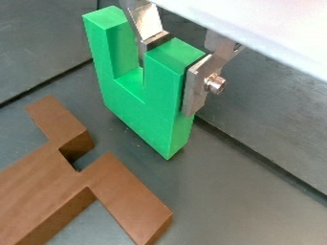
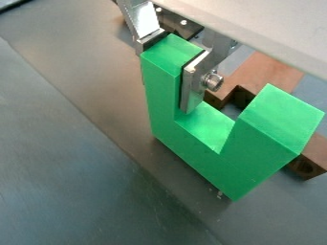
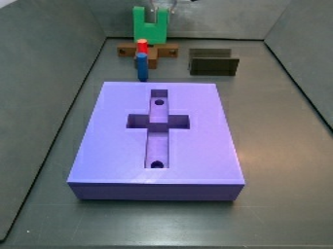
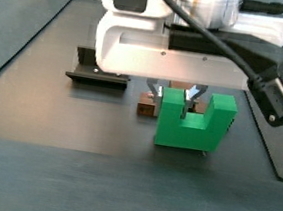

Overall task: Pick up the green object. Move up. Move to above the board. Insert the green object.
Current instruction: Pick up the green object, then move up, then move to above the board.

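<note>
The green object (image 3: 152, 29) is a bright green U-shaped block at the far end of the floor, prongs up. My gripper (image 3: 159, 12) is shut on one of its prongs. Both wrist views show the silver fingers clamping that prong, with the gripper (image 1: 177, 59) (image 2: 173, 59) over the green object (image 1: 134, 96) (image 2: 243, 144). In a side view the gripper (image 4: 178, 93) holds the green object (image 4: 188, 130) at or just above the floor; I cannot tell which. The board (image 3: 117, 126), a large purple slab with a cross-shaped recess, lies in the middle, well in front of the gripper.
A brown cross-shaped piece (image 3: 156, 51) (image 1: 76, 187) (image 2: 262, 72) lies on the floor right beside the green object. A blue post and a red post stand between it and the board. A dark olive open box (image 3: 215, 63) stands to the right. Grey walls enclose the floor.
</note>
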